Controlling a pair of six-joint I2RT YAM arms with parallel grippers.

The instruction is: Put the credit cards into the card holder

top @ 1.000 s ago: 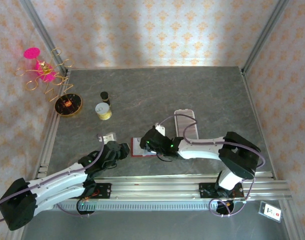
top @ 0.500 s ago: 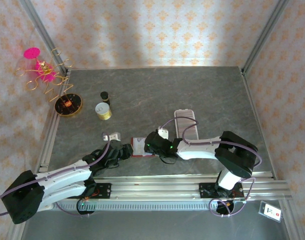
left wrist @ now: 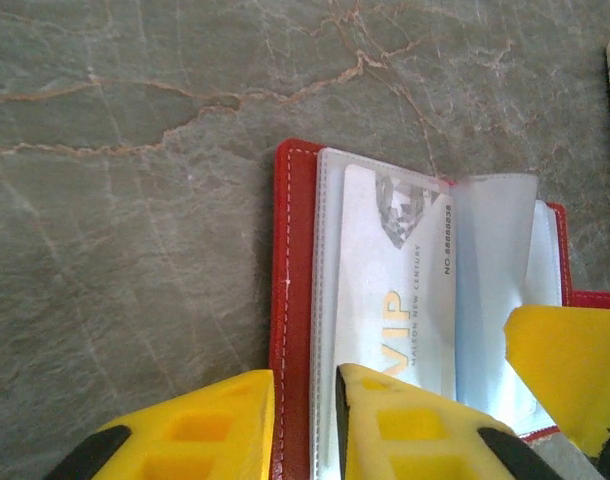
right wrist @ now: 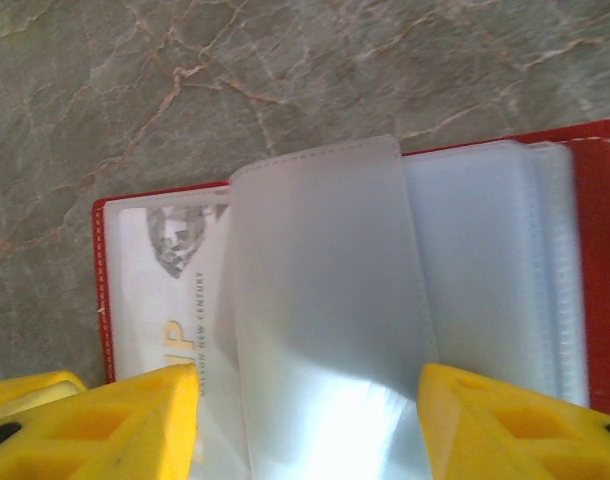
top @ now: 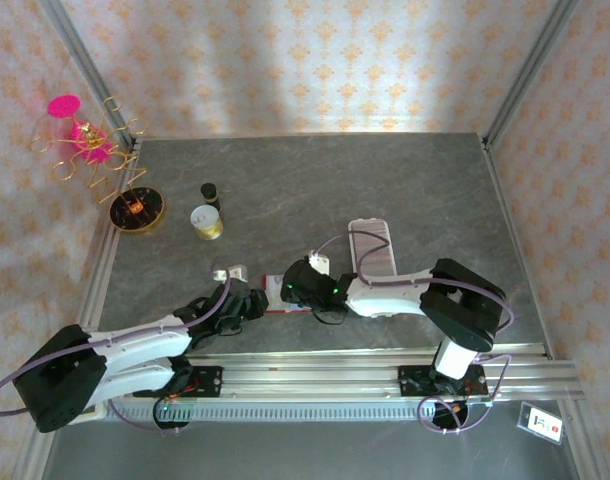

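Holder lies open and flat on the grey worktop, near the front edge, between my two arms, red cover down, clear sleeves up. My left tool comes in from the left with its fingers close together. One finger is outside the red edge on the worktop side, the other over the card, and the holder's edge is in the narrow gap. Can't tell if it pinches that edge or only straddles it. One card, pale with VIP print, sits on the holder's left half, just inside the red stitched edge among the sleeves. Can't tell if it is fully in a pocket. My right tool is over the holder from the right with its jaws well apart. A clear sleeve bows up between the two yellow fingers, and its edges are about at each finger. Ribbed slab lies just behind my right arm. Tin and small dark bottle stand close together, back left.
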